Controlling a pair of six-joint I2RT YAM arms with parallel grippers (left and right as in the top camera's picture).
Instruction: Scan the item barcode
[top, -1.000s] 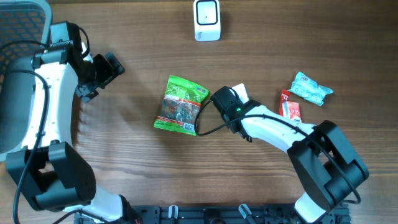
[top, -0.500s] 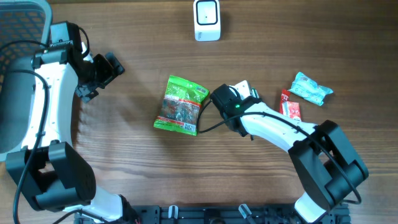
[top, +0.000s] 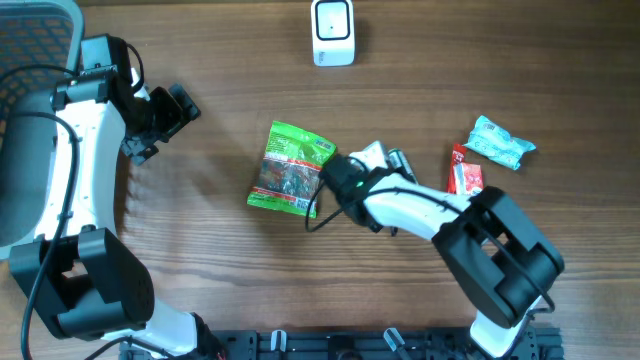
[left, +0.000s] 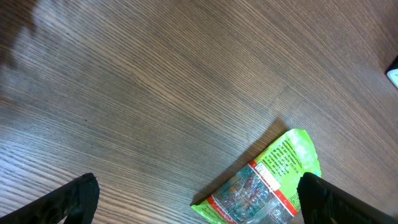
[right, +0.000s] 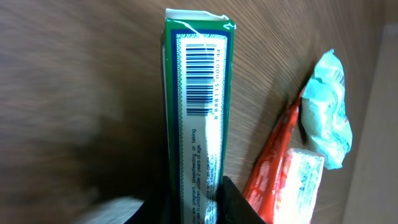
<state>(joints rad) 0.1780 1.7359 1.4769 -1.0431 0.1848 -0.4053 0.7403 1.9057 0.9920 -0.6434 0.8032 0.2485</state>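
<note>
My right jaws are pinched narrow on the green box (right: 196, 124), its barcode (right: 199, 78) facing my wrist camera (sharp and readable). The box sits just beside the green packet (top: 290, 168). A red packet (right: 273, 168) and a teal packet (right: 326, 112) are nearby. My left jaws gape wide and hold nothing, above the surface (left: 155, 93).

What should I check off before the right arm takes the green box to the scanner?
1. Green box clamped in right tool: ok.
2. Barcode fully exposed in the wrist view: ok.
3. Barcode turned toward the white scanner: cannot tell.
4. Table between box and scanner bare: ok.
5. Snack bag lying off to the side of that route: ok.
6. Left tool open, well away: ok.
</note>
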